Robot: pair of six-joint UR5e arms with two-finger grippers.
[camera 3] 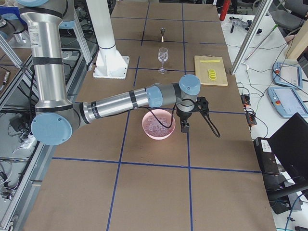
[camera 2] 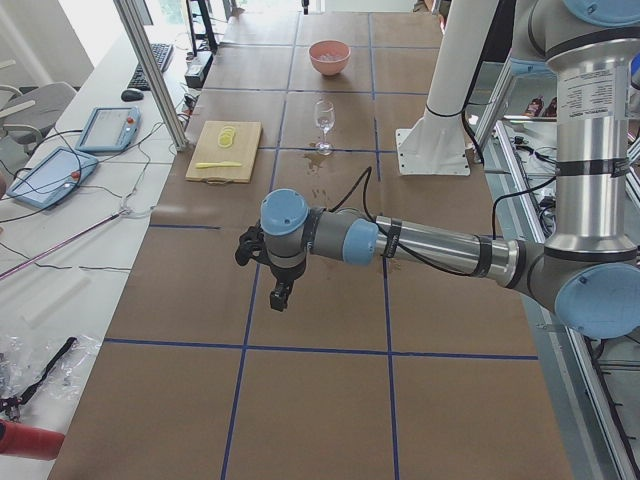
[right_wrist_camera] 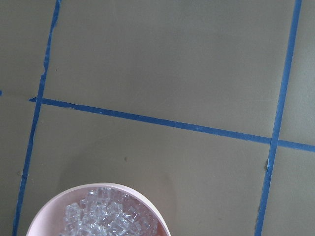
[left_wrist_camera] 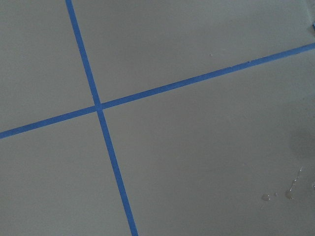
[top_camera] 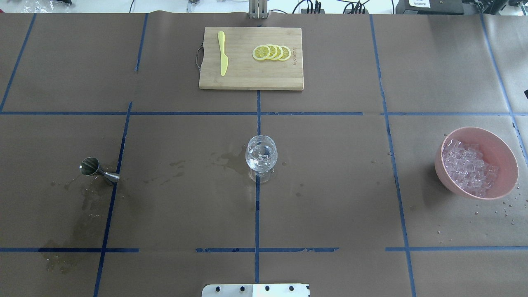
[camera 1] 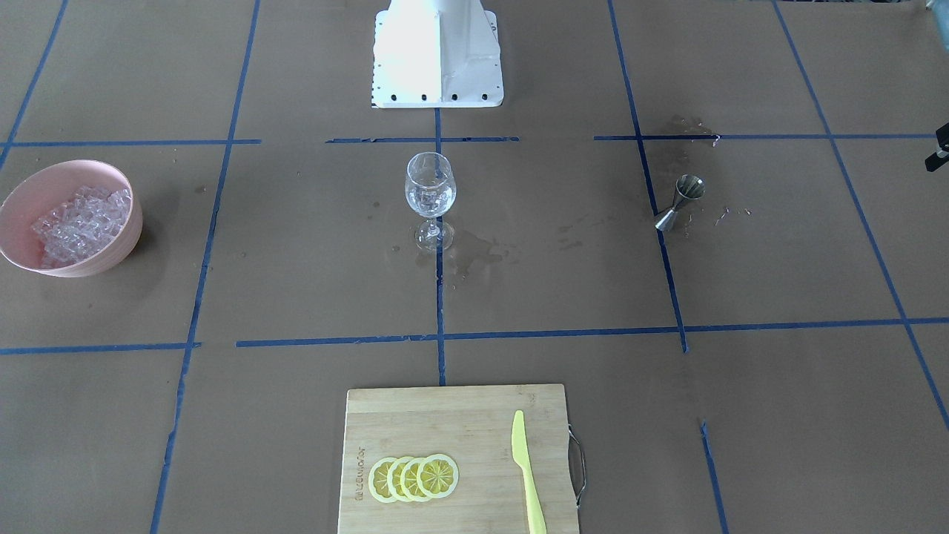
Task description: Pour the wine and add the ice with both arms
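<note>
Front-facing: the ice [camera 1: 81,222] fills a pink bowl [camera 1: 18,196] on the robot's right. The glass [camera 1: 430,194] stands mid-worktop [camera 1: 296,282], and a jigger [camera 1: 678,202] sits on the robot's left.

Overhead: same layout, with no arm over it.

Exterior left: the left hand [camera 2: 281,296] hangs over bare worktop, well apart from the ice. Its grip cannot be told.

Exterior right: the right hand [camera 3: 184,126] points down just beside the bowl, clearly the nearer one. The ice lies robot-ward of it. I cannot tell whether it is clenched or released.

Left wrist: only tape and droplets.

Right wrist: the ice shows at the bottom edge, so a short shift should centre it.
</note>
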